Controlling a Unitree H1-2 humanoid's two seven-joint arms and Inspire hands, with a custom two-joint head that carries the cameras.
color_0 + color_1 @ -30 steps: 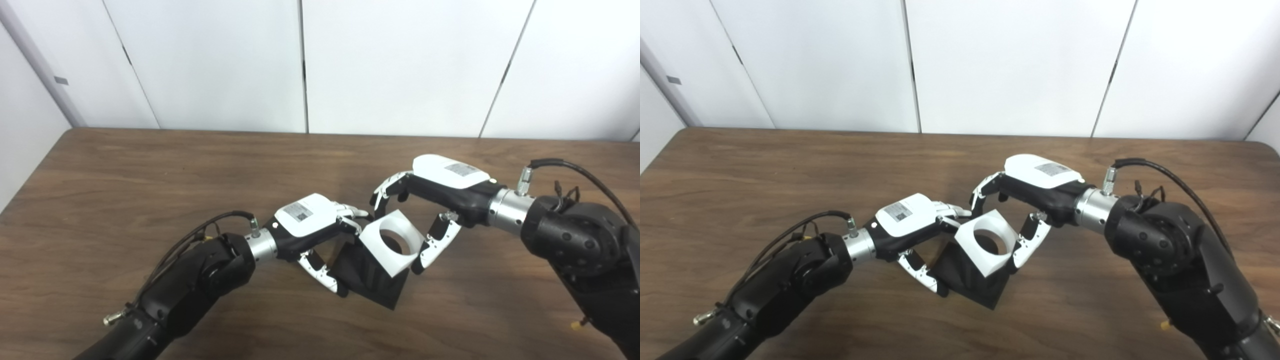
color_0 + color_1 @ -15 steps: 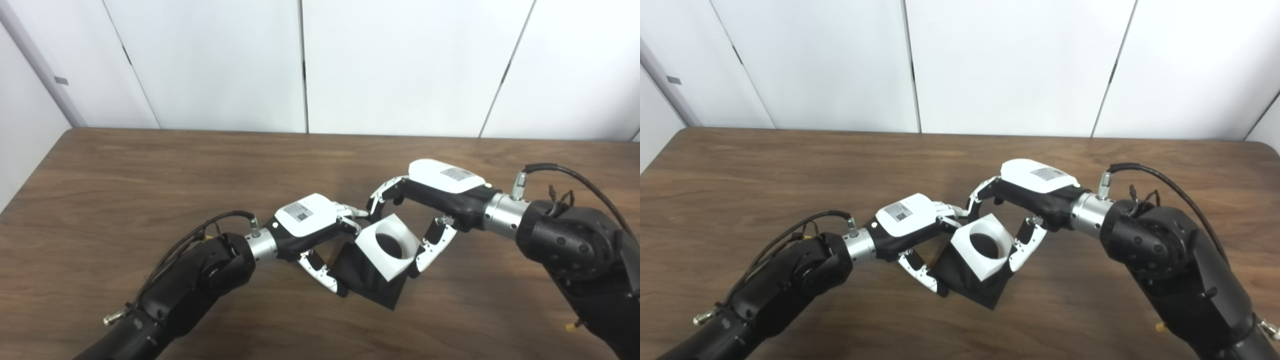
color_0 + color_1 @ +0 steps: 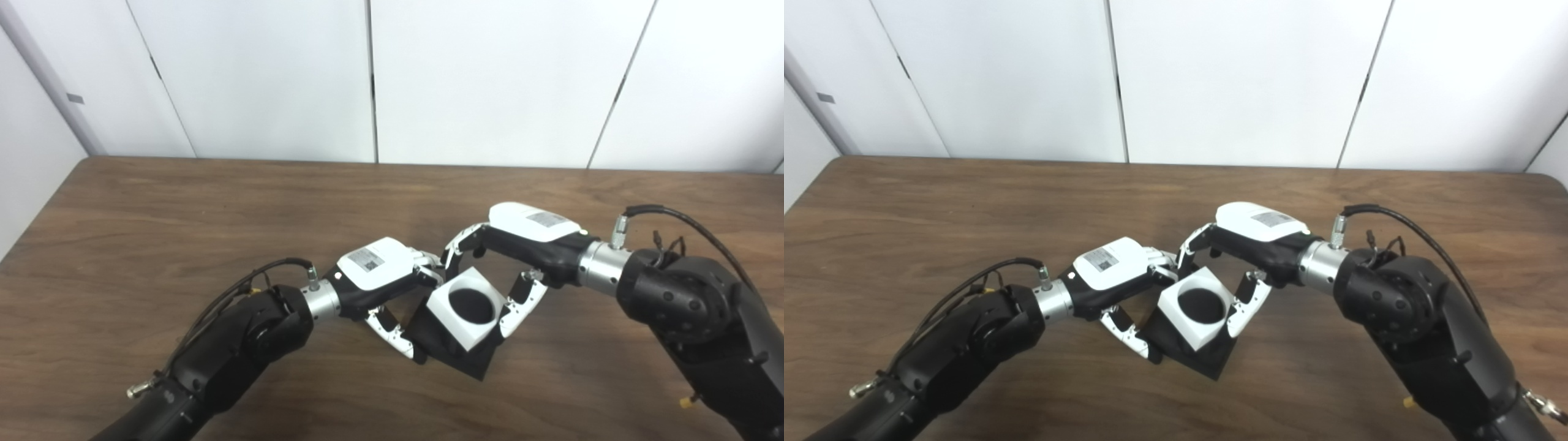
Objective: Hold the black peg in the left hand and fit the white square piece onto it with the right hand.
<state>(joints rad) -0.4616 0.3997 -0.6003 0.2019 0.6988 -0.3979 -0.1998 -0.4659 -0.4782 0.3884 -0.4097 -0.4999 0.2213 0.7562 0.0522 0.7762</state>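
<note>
1. Table (image 3: 153, 208): peg near its front-center.
2. Left hand (image 3: 383, 275): clamped on peg's left side.
3. Right hand (image 3: 520, 245): clamped on square, over peg.
4. Peg (image 3: 465, 361): black, base on table.
5. Square (image 3: 456, 324): held over peg, hole filled black.

the table (image 3: 153, 214) looked like dark brown wood or wood-grain laminate, smooth with a faint sheen. the white square piece (image 3: 467, 306) seemed matt plastic, smooth on its faces. the black peg (image 3: 462, 358) under it looked matt and dull, its material hard to tell. both the left hand (image 3: 383, 275) and the right hand (image 3: 520, 239) had glossy white plastic shells over matt black parts, with brushed metal wrist collars. the wall panels (image 3: 490, 79) were smooth, matt white.
</note>
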